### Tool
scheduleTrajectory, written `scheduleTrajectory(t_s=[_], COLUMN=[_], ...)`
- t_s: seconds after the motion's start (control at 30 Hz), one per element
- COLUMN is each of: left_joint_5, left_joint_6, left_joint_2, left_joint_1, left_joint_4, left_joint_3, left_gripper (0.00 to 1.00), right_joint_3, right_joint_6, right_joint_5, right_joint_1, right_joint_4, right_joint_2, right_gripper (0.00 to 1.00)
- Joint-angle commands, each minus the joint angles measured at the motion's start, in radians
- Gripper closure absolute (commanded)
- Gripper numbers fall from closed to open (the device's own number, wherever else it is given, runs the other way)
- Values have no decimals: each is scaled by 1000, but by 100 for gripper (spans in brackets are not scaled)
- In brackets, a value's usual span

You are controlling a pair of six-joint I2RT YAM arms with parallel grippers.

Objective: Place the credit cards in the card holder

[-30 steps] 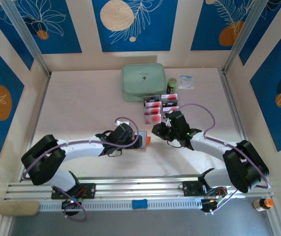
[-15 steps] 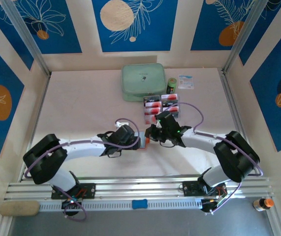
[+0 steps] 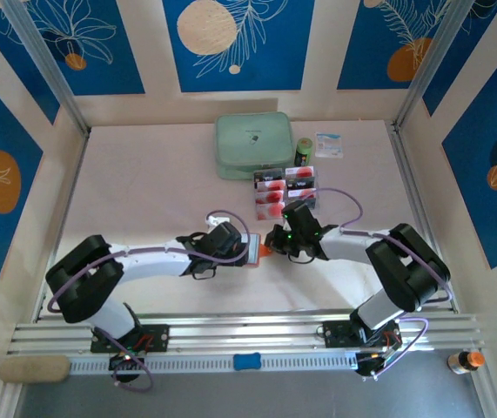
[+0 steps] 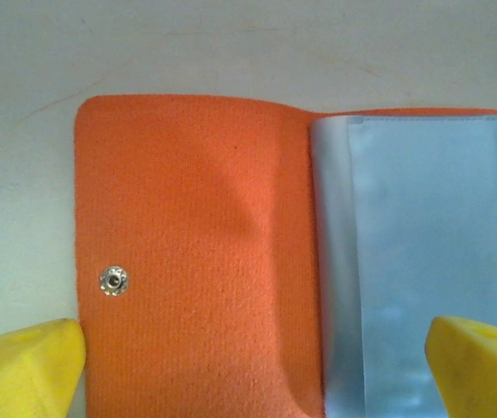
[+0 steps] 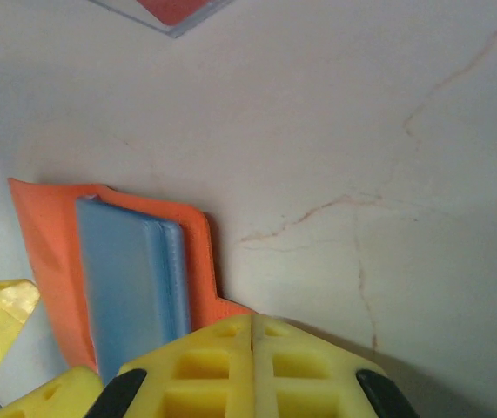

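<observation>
Card holder under left end effector

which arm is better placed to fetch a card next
Right, probably. The right gripper sits just in front of the credit cards, shut at the edge of the card holder. The left gripper hangs open over the holder, farther from them.

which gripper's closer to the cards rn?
Right. The right gripper is just on the near side of the cards, shut at the holder's edge. The left gripper is farther off, open over the holder, down-left of the cards.
</observation>
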Motion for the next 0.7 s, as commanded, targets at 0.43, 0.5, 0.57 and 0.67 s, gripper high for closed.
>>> scheduleTrajectory(t_s=[0.43, 0.5, 0.57, 0.67], left_joint_5=[-112, -109, -105, -102], left_joint_6=[-7, -10, -12, -12], left_joint_2=[34, 38, 40, 39], left_joint_1=[-47, -47, -49, -48], left_joint_4=[-70, -74, -77, -81], left_joint_3=[36, 39, 41, 42], left_gripper=[0, 0, 0, 0], right_joint_3=[165, 202, 237, 275], right_joint_6=[-164, -181, -190, -197], right_joint_5=[-132, -147, -158, -166], right_joint_1=[-101, -105, -104, -101], right_joint_4=[-77, -79, -74, -68], right_joint_2=[19, 63, 106, 161], right_gripper=[100, 100, 100, 100])
